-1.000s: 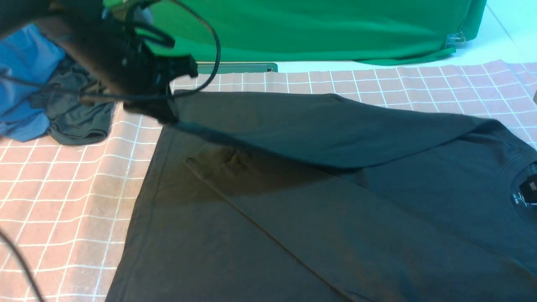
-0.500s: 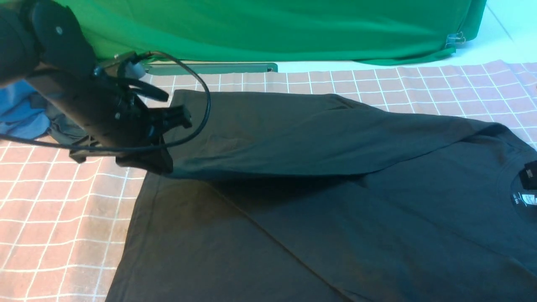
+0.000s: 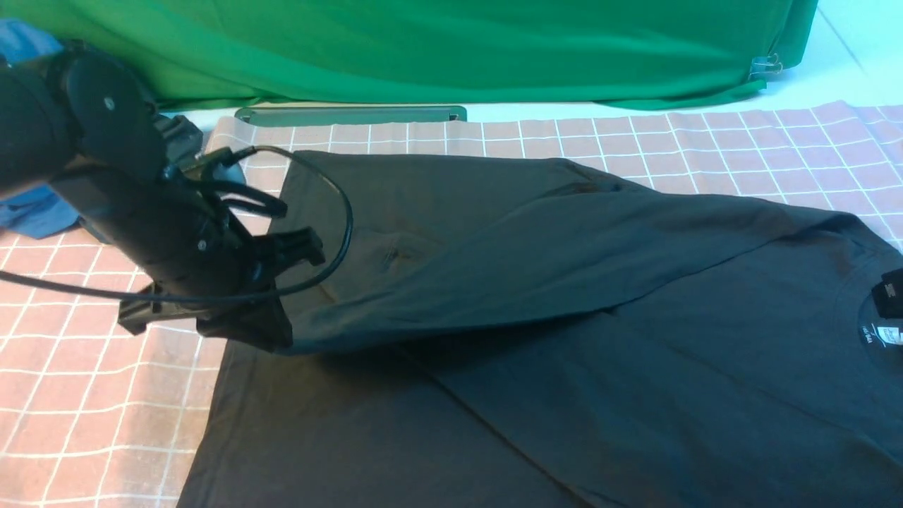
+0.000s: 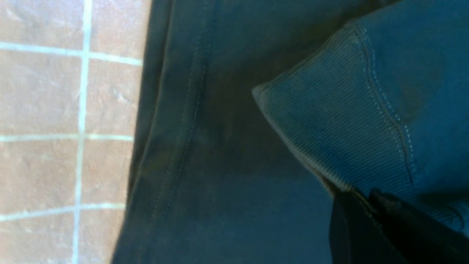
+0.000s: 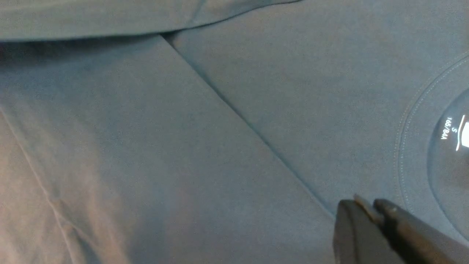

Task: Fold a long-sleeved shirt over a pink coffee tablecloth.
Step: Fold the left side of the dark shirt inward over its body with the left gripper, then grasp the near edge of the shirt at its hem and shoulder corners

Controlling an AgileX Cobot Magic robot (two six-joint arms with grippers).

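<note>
The black long-sleeved shirt [image 3: 564, 367] lies spread on the pink coffee tablecloth [image 3: 85, 395], its round neck at the right edge. My left gripper [image 3: 269, 330] is shut on the ribbed cuff [image 4: 329, 124] of one sleeve [image 3: 494, 275], which stretches across the shirt's body from the shoulder. The cuff hangs just above the shirt's hem side. In the left wrist view the left gripper [image 4: 362, 201] pinches the cuff's corner. My right gripper [image 5: 364, 207] is slightly open with nothing in it, hovering over the shirt near the collar [image 5: 414, 146]. The chest print is hidden.
A plain green cloth [image 3: 458, 49] hangs along the back. A blue garment [image 3: 28, 212] and a dark grey-green garment [image 3: 180, 137] lie at the far left behind my left arm. A cable loop [image 3: 342, 212] swings from that arm.
My left arm has come down and nearer, carrying the sleeve cuff across the shirt's body. The sleeve now lies lower over the shirt. The shirt's body has stayed put.
</note>
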